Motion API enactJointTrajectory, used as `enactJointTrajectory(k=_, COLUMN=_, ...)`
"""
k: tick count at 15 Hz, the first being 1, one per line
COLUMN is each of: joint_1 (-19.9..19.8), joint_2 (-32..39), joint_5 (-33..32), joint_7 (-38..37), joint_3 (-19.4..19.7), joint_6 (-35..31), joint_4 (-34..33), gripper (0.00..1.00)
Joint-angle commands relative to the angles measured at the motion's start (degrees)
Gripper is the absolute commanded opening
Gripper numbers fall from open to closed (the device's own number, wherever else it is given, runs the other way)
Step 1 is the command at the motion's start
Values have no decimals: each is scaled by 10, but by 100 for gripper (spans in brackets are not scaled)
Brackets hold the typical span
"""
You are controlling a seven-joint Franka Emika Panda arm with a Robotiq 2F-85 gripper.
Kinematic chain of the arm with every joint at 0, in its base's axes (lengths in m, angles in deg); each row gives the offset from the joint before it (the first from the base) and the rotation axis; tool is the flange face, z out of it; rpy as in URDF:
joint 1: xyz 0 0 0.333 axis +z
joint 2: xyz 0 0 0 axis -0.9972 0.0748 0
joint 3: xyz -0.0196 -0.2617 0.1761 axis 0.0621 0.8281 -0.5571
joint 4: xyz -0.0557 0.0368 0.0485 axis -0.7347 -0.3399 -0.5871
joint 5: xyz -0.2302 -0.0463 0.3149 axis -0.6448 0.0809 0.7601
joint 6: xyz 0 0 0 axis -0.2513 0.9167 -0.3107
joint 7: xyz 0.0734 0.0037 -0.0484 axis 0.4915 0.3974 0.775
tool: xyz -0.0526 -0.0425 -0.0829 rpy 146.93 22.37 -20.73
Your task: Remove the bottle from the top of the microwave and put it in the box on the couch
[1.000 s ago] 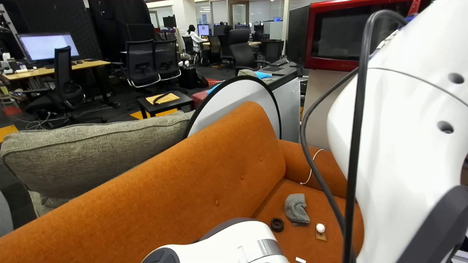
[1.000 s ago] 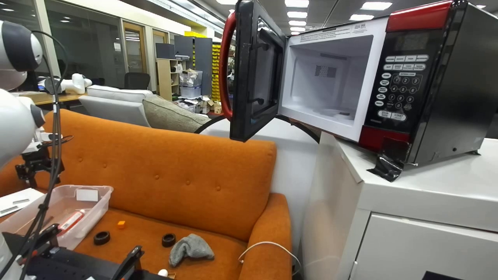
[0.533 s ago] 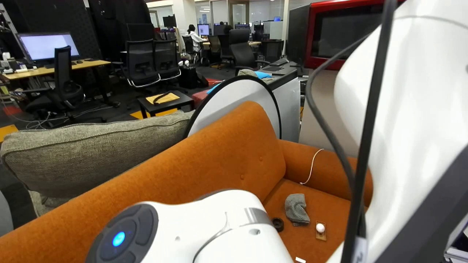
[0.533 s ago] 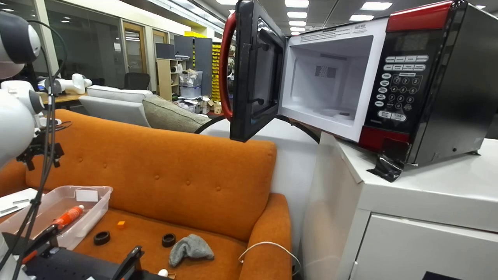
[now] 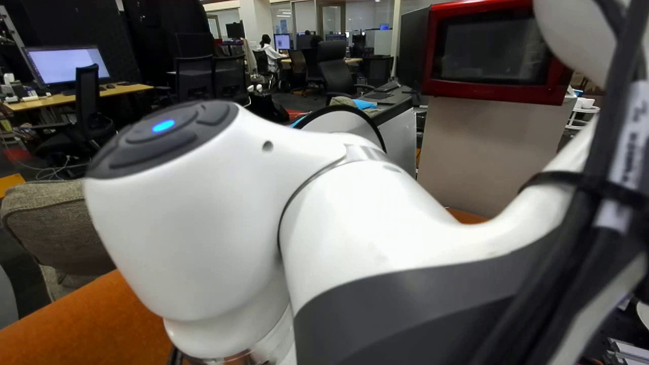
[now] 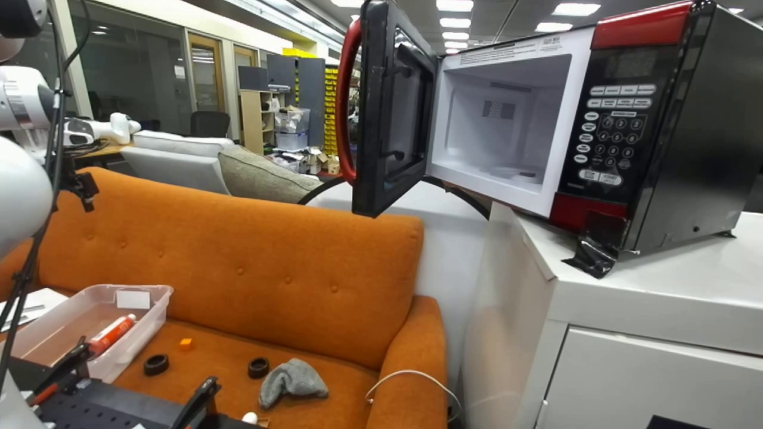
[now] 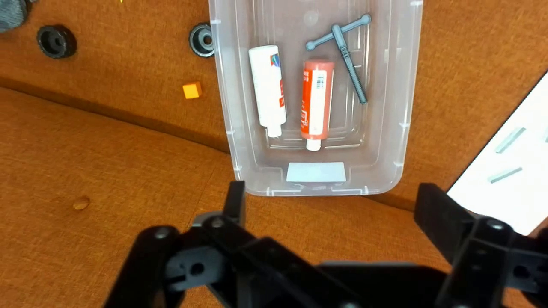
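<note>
Orange fabric couch (image 7: pixel 128 171) below, my black gripper (image 7: pixel 336 205) gapes wide, empty, red bottle (image 7: pixel 316 102) presumably delivered in twelve-o'clock clear plastic box (image 7: pixel 387 128).

On orng couch (image 6: pixel 310 247): clr box (image 7: pixel 387 128), 2 blk rings (image 7: pixel 48 42), orng cube (image 7: pixel 192 90), gry cloth (image 6: pixel 293 382), wht cord (image 6: pixel 411 372).

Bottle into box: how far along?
Looks done: a white bottle and a red bottle lie in the clear box on the orange couch; which was the target, I can't tell. In hand: nothing, the pincer is open and empty above the couch. Left: likely just retreat, plus a check atop the microwave, whose upper surface no view shows.
</note>
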Motion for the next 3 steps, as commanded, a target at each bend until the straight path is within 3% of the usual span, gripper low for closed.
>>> enactJointTrajectory(k=1, joint_1=2, joint_2=4, joint_5=1, joint_7=-1, joint_3=1, joint_6=-2, joint_4=-1, gripper=100)
enactJointTrajectory(k=3, joint_1=2, joint_2=5, joint_5=1, joint_7=-1, joint_3=2, joint_6=-5, joint_4=-1, gripper=100)
